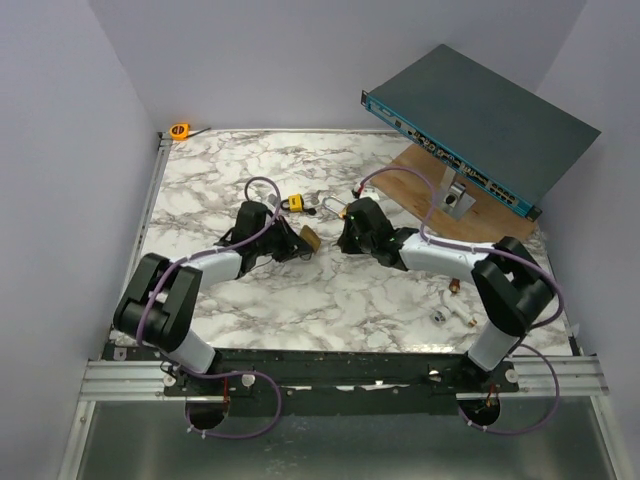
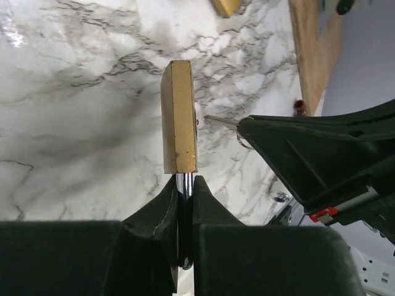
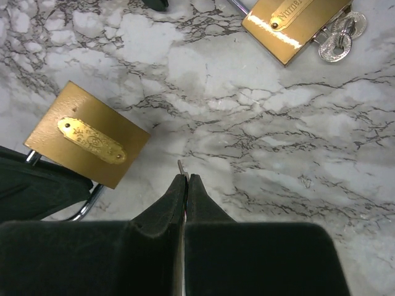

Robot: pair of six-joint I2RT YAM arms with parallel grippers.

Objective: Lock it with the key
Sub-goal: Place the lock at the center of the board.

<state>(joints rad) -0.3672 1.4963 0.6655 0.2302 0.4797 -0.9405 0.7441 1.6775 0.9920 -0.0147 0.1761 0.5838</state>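
Blue rack unit (image 1: 490, 125) tilted over wooden board (image 1: 410, 182).

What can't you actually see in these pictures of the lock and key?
- Key: right wrist view, only its tip shows beyond the shut right gripper.
- Shackle of the held padlock: left wrist view, mostly buried in the left gripper; open or locked, unclear.
- Second padlock: right wrist view, cut by the top edge.
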